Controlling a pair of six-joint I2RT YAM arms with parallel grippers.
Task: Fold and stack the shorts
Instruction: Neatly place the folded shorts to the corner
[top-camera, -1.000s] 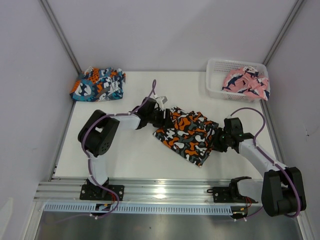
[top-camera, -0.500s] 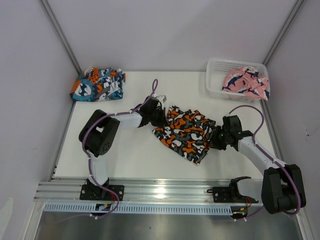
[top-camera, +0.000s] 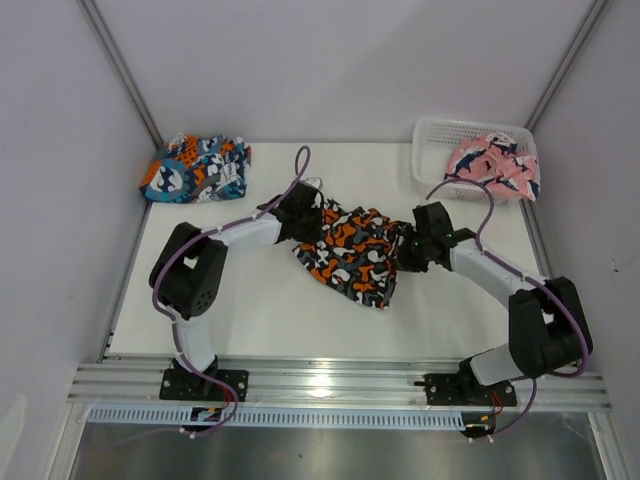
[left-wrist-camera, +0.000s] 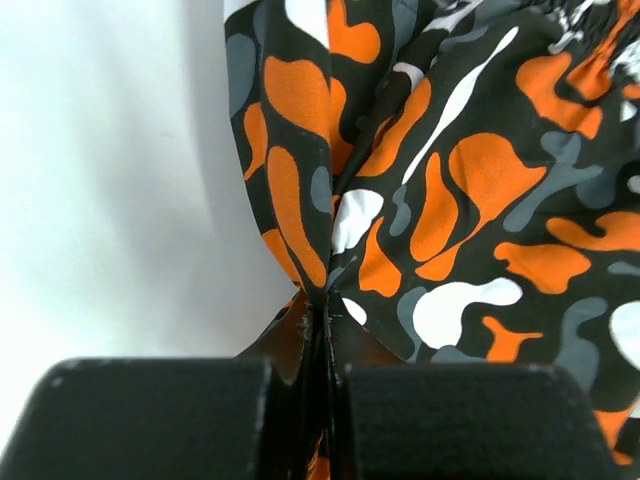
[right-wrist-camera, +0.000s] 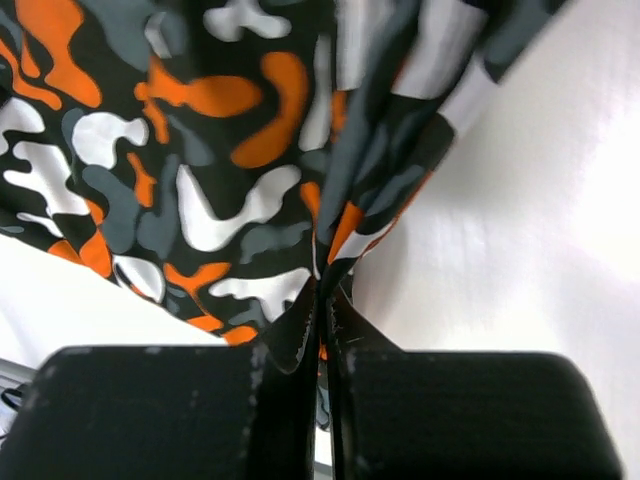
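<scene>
The orange-black-white camouflage shorts (top-camera: 350, 255) hang bunched between both arms over the middle of the table. My left gripper (top-camera: 306, 213) is shut on their upper left edge; the left wrist view shows the cloth (left-wrist-camera: 450, 200) pinched at the fingertips (left-wrist-camera: 322, 318). My right gripper (top-camera: 403, 250) is shut on their right edge, the fabric (right-wrist-camera: 200, 170) gathered into the closed jaws. The blue-teal-orange shorts (top-camera: 195, 168) lie at the table's far left corner. The pink-navy-white shorts (top-camera: 492, 165) sit in the basket.
A white mesh basket (top-camera: 432, 150) stands at the far right corner. Grey walls close in on both sides, and a metal rail (top-camera: 330, 375) runs along the near edge.
Both grippers have closed on the camouflage shorts and moved up and to the left. The shorts have gone from spread flat to bunched and lifted at the edges.
</scene>
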